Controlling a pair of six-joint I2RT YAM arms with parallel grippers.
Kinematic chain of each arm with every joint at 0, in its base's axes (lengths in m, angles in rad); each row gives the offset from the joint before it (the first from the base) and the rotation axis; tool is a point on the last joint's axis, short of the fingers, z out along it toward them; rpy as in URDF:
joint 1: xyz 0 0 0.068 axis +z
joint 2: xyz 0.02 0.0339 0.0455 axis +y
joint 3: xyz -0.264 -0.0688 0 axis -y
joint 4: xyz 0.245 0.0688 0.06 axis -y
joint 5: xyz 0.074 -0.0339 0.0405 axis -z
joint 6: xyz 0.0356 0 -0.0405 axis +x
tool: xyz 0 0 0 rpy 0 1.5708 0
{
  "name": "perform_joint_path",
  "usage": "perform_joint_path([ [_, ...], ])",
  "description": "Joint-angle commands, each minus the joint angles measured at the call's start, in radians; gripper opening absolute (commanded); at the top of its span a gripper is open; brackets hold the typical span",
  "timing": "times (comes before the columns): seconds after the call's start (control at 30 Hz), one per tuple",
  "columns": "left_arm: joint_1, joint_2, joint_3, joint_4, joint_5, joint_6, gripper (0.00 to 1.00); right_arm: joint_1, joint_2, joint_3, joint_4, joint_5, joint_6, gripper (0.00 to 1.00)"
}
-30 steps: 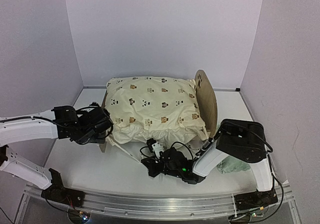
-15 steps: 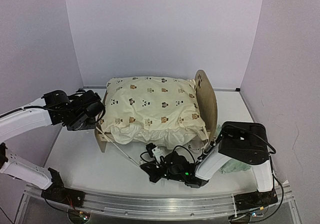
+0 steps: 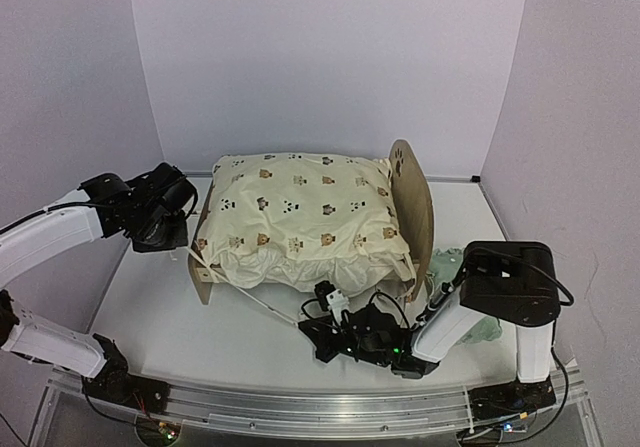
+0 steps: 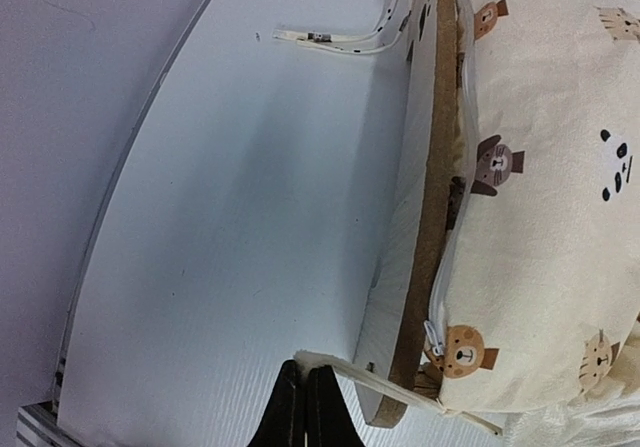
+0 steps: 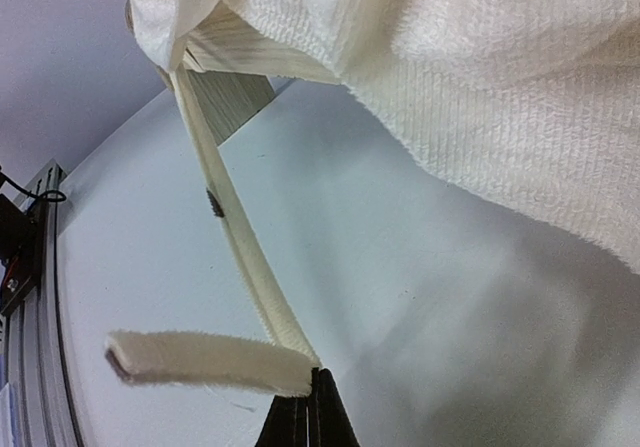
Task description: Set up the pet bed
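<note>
The pet bed, a light-wood frame with an arched headboard (image 3: 414, 207), carries the cream bear-print cushion (image 3: 300, 207). My left gripper (image 3: 183, 235) is at the bed's left side, by its side rail (image 4: 435, 197). Its jaws (image 4: 305, 369) are shut on the end of a cushion tie (image 4: 420, 392) that runs to the cushion's corner (image 4: 540, 167). My right gripper (image 3: 312, 322) is in front of the bed, low over the table. It (image 5: 315, 379) is shut on another tie (image 5: 235, 237), which stretches from the front-left corner of the frame (image 5: 235, 92) and folds back at the grip.
A mint green pillow (image 3: 455, 267) lies at the right, partly behind the right arm. A loose tie (image 4: 330, 39) rests on the table at the bed's far left corner. Walls stand close on three sides.
My left gripper has moved from the bed's front-left corner back and left along the side rail. My right gripper has shifted slightly right, still holding its tie.
</note>
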Motion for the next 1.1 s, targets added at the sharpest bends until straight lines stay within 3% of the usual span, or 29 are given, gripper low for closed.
perform_joint_path([
  [0.0,0.045,-0.054,-0.013,0.093,-0.135,0.027,0.0,0.006,0.027,-0.021,-0.179,0.004,-0.035,0.0],
  [0.1,0.045,-0.077,-0.024,0.083,-0.109,0.024,0.0,0.006,0.027,0.023,-0.2,-0.052,-0.052,0.03],
  [0.17,0.045,-0.106,-0.025,0.075,-0.099,0.021,0.03,0.006,0.017,0.041,-0.211,-0.085,-0.071,0.25],
  [0.23,0.045,-0.14,-0.016,0.068,-0.085,0.021,0.24,0.006,-0.007,0.043,-0.222,-0.091,-0.089,0.42],
  [0.3,0.045,-0.178,-0.003,0.064,-0.081,0.024,0.62,0.006,-0.055,0.038,-0.251,-0.079,-0.119,0.54],
  [0.33,0.045,-0.2,0.002,0.069,-0.082,0.032,0.75,0.006,-0.084,0.038,-0.288,-0.072,-0.137,0.59],
  [0.4,0.045,-0.23,0.007,0.091,-0.085,0.05,0.88,0.006,-0.166,0.051,-0.399,-0.062,-0.172,0.65],
  [0.6,0.045,-0.183,0.012,0.137,-0.062,0.08,0.89,0.006,-0.463,0.146,-0.866,0.018,-0.255,0.78],
  [0.77,0.045,-0.12,-0.008,0.299,0.097,0.192,0.85,-0.01,-0.669,0.273,-1.245,0.194,-0.295,0.97],
  [0.97,0.045,-0.029,0.021,0.366,0.117,0.264,0.86,-0.159,-0.786,0.401,-1.503,0.323,-0.293,0.98],
  [1.07,0.045,0.027,0.042,0.351,0.126,0.254,0.87,-0.255,-0.812,0.44,-1.544,0.354,-0.293,0.98],
])
